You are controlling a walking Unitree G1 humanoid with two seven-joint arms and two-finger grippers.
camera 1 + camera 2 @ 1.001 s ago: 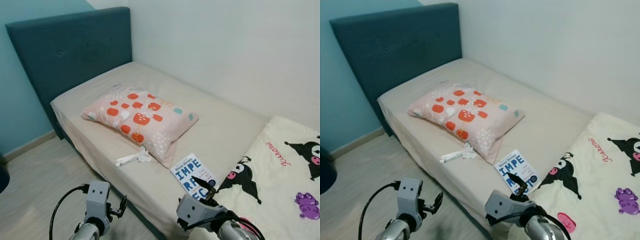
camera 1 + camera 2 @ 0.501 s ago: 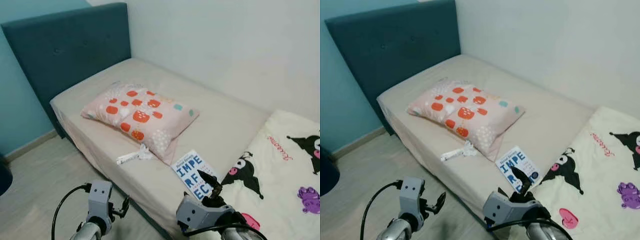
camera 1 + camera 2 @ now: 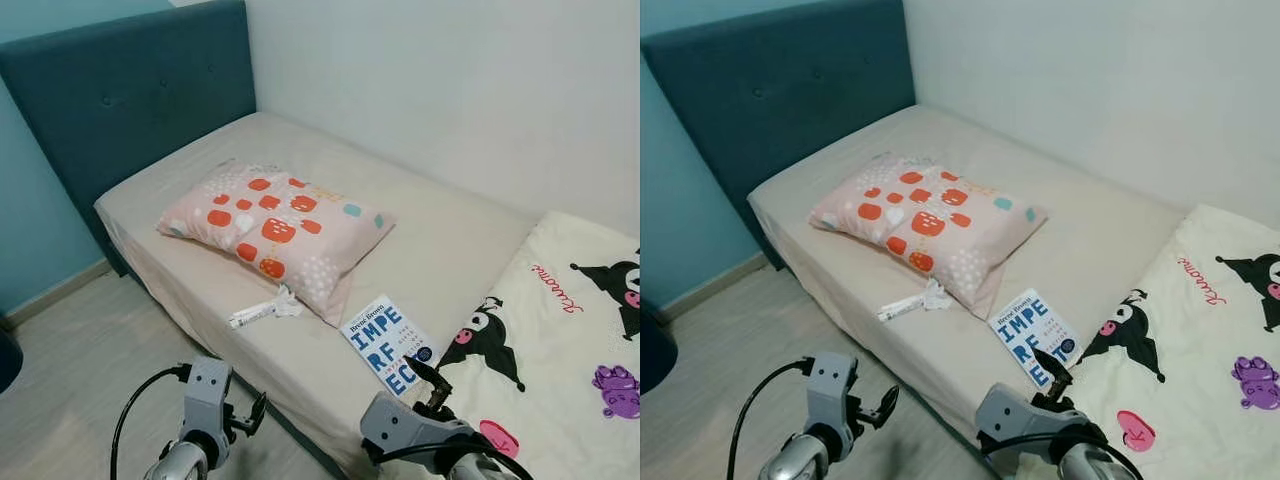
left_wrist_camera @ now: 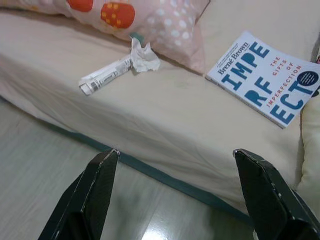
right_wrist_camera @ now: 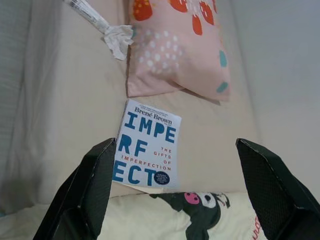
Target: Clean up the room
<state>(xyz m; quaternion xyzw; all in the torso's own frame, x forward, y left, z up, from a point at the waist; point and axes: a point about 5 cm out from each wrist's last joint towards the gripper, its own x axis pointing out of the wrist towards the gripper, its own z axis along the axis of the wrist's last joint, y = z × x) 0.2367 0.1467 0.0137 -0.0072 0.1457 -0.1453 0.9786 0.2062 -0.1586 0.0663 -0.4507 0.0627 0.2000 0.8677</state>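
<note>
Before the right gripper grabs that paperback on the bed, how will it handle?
The book looks like a thin softcover, so probably light and bendy if pinched by one corner. It lies flat on the sheet, so the open right gripper may struggle to get under its edge.

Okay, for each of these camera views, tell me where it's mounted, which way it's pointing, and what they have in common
Left eye view: on the head, facing forward and down at the bed, with the left gripper and right gripper low in frame.
Right eye view: same head, same scene.
Left wrist view: on the left wrist, facing along its open black fingers at the bed edge.
Right wrist view: on the right wrist, facing down over the bed between open fingers.
Shared: the book, pillow and crumpled wrapper.
</note>
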